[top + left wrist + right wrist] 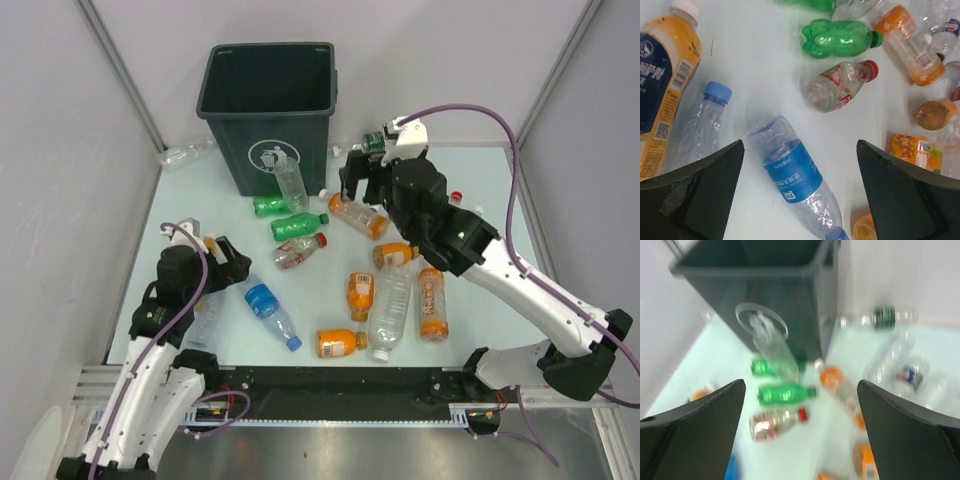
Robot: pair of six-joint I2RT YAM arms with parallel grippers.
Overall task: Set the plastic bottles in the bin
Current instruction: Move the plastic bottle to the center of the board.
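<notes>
Bin: upright at the far edge of the table, left of centre; open top, white pictogram on its near face.
Bottles: every one in view is outside the bin, on the table or against it.
Clear bottle: leans on the bin's near face, across the pictogram.
Green bottles: two, lying side by side just near of the bin.
Red-cap bottle: clear, lying just near of the green pair.
Blue-label bottle: lying near left, blue cap toward the near edge.
Orange bottles: five, lying across centre and right; the farthest is just beside the right gripper.
Large clear bottle: lying between two orange ones, near right.
Yellow bottle: dark-blue label, white cap; at the left edge of the left wrist view.
Far-left bottle: clear, lying left of the bin.
Left gripper: jaws spread wide with nothing between them; near left, above the blue-label bottle.
Right gripper: jaws spread wide, holding nothing; just right of the bin. Its wrist view is blurred.
</notes>
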